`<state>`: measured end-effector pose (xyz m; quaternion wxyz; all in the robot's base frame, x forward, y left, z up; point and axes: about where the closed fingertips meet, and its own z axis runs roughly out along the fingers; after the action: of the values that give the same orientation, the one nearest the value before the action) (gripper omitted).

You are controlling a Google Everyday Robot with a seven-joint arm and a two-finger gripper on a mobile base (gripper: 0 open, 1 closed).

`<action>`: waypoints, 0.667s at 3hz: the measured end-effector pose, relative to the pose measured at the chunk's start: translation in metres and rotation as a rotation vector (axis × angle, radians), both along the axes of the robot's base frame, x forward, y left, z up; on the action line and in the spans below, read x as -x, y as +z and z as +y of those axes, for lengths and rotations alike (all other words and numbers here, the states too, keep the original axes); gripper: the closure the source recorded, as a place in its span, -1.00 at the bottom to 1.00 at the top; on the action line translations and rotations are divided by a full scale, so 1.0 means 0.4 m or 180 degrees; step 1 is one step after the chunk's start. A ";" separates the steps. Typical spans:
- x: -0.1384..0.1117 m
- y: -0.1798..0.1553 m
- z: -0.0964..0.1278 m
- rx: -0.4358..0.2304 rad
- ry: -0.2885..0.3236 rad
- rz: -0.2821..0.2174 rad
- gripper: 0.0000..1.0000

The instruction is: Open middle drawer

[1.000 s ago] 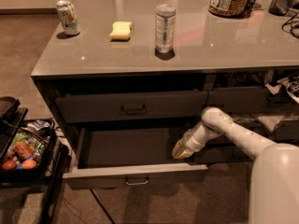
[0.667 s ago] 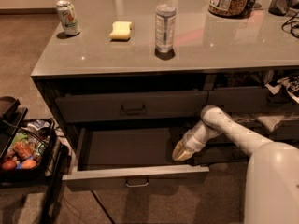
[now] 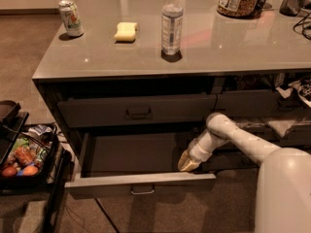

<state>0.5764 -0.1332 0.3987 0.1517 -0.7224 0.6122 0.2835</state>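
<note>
Middle drawer (image 3: 131,155) juts out at lower centre, its front running left to right — the tool (image 3: 187,164) sits inside its right end, just behind that front; whether it grips anything, I cannot tell.

A single camera looks steeply down from above, fairly near, onto the glossy grey surface (image 3: 218,47). The tool (image 3: 187,163) shows low, right of centre.
</note>
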 end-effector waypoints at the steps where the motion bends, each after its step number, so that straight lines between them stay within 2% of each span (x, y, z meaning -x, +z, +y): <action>1: 0.054 0.004 0.007 -0.0039 0.0006 -0.0134 1.00; 2: 0.058 0.004 0.009 -0.0044 0.0005 -0.0138 1.00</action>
<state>0.5534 -0.1297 0.4002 0.1698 -0.7277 0.6063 0.2721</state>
